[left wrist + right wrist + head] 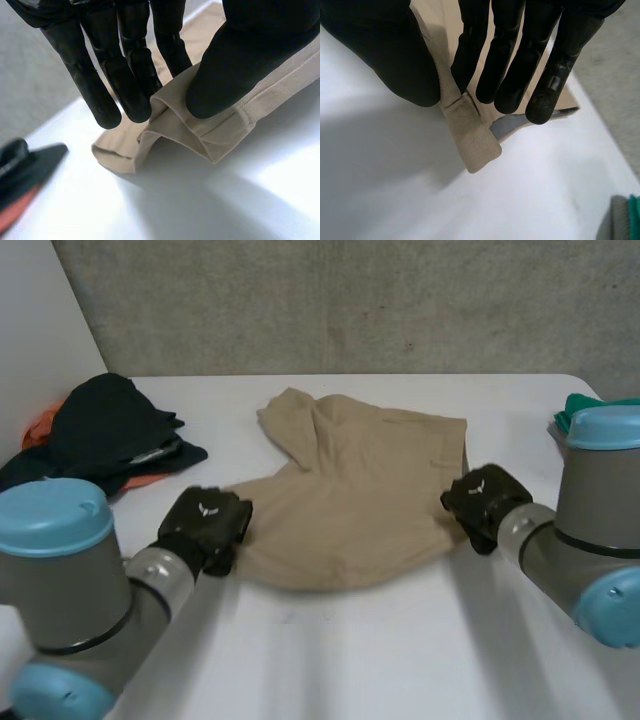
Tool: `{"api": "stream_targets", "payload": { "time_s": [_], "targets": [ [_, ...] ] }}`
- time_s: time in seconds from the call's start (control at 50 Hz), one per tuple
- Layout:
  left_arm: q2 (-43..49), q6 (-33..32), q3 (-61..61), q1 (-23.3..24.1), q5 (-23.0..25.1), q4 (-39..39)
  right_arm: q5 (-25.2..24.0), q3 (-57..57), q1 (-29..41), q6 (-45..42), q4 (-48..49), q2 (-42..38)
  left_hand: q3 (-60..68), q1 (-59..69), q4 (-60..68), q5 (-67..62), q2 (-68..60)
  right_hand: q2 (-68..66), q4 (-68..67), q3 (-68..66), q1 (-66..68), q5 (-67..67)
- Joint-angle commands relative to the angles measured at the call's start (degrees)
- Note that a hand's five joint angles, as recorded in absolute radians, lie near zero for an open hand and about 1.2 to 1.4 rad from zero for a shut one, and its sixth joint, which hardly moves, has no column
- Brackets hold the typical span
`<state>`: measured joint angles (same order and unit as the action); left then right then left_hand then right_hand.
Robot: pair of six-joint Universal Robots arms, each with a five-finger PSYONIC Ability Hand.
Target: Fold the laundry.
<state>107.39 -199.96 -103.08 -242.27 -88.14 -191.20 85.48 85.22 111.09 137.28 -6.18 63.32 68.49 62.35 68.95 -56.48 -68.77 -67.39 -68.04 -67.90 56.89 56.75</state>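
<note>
A beige garment (350,495) lies partly folded in the middle of the white table (400,660). My left hand (205,525) is at its near left corner. In the left wrist view the thumb (225,75) and fingers (132,75) pinch a thick hem of the beige garment (210,130). My right hand (482,502) is at the near right corner. There the thumb (395,55) and fingers (505,60) pinch the garment's edge (467,130), whose tip hangs free below them.
A heap of dark blue and orange clothes (105,430) lies at the table's far left, also seen beside my left hand's fingers (22,175). A green cloth (580,410) sits at the far right edge, and again near my right hand (625,220). A grey wall stands behind.
</note>
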Motion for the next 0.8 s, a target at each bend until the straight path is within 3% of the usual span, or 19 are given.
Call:
{"api": "stream_targets", "payload": {
  "time_s": [0.02, 0.1, 0.22, 0.26, 0.28, 0.3, 0.42, 0.5, 0.56, 0.62, 0.66, 0.74, 0.8],
  "targets": [
    [-6.75, -0.26, -3.7, 2.41, -0.28, 16.45, -0.76, 4.95, -0.17, -6.31, -13.76, 4.53, 11.51, 17.65, 11.05, -13.52, -11.23, -12.61, -11.96, -12.1, 23.11, 13.25],
    [-8.95, -3.15, -6.16, 3.64, -0.72, 22.09, -0.84, 9.16, -0.17, -9.74, -17.55, 6.9, 11.51, 17.65, 11.05, -13.52, -11.23, -12.61, -11.96, -12.1, 23.11, 13.25],
    [-11.68, -4.92, -7.75, 6.71, -0.55, 23.68, -1.02, 15.32, -0.08, -12.04, -17.99, 9.1, 11.51, 17.65, 11.05, -13.52, -11.23, -12.61, -11.96, -12.1, 23.11, 13.25],
    [-12.03, -4.92, -7.57, 7.51, -0.54, 23.68, -0.93, 16.2, -0.08, -12.03, -17.82, 9.54, -22.59, -16.45, -23.05, 20.57, 22.86, -12.61, -11.96, -12.1, 23.11, 13.25],
    [-12.55, -5.18, -7.14, 7.77, -0.72, 23.68, -0.84, 16.73, -0.08, -11.95, -17.47, 9.89, -57.42, -51.28, -57.88, 55.4, 57.7, -12.61, -11.96, -12.1, 23.11, 13.25],
    [-12.91, -5.35, -6.79, 7.78, -0.72, 23.68, -0.93, 16.82, -0.08, -11.69, -17.2, 10.07, -58.49, -52.35, -58.95, 56.48, 58.77, -12.61, -11.96, -12.1, 23.11, 13.25],
    [-13.7, -6.85, -0.82, 6.11, -0.11, 22.1, -3.91, 17.52, -0.87, -10.72, -12.81, 11.12, -57.77, -51.63, -58.23, 55.76, 58.05, -12.61, -11.96, -12.1, 23.11, 13.25],
    [-12.48, -7.03, 4.81, 3.04, 0.68, 15.52, -5.15, 18.14, -3.15, -10.19, -11.14, 11.13, -57.27, -51.13, -57.73, 55.25, 57.55, -12.61, -11.96, -12.1, 23.11, 13.25],
    [-7.3, -7.2, 9.11, 1.01, 4.89, 7.44, -5.5, 18.31, -3.6, -9.84, -10.61, 11.12, -54.92, -48.79, -55.38, 52.91, 55.2, -12.61, -11.96, -12.1, 23.11, 13.25],
    [0.26, -7.2, 15.26, -0.48, 12.09, 1.01, -5.85, 18.31, -3.6, -8.78, -9.56, 11.04, -48.03, -41.9, -48.49, 46.02, 48.31, -12.61, -11.96, -12.1, 23.11, 13.25],
    [7.08, -7.11, 21.82, -1.53, 17.17, -1.19, -6.29, 18.31, -3.68, -7.56, -8.5, 10.86, -36.16, -30.02, -36.62, 34.14, 36.43, -12.61, -11.96, -12.1, 23.11, 13.25],
    [18.88, -7.29, 33.79, -3.56, 22.3, -0.5, -6.9, 18.4, -3.77, -5.97, -7.01, 10.16, -21.3, -15.16, -21.76, 19.28, 21.57, -12.61, -11.96, -12.1, 23.11, 13.25],
    [27.65, -7.46, 42.92, -5.84, 23.97, 1.6, -7.08, 18.49, -3.68, -5.62, -6.3, 8.76, -18.58, -12.44, -19.04, 16.56, 18.85, -12.61, -11.96, -12.1, 23.11, 13.25]
  ]
}}
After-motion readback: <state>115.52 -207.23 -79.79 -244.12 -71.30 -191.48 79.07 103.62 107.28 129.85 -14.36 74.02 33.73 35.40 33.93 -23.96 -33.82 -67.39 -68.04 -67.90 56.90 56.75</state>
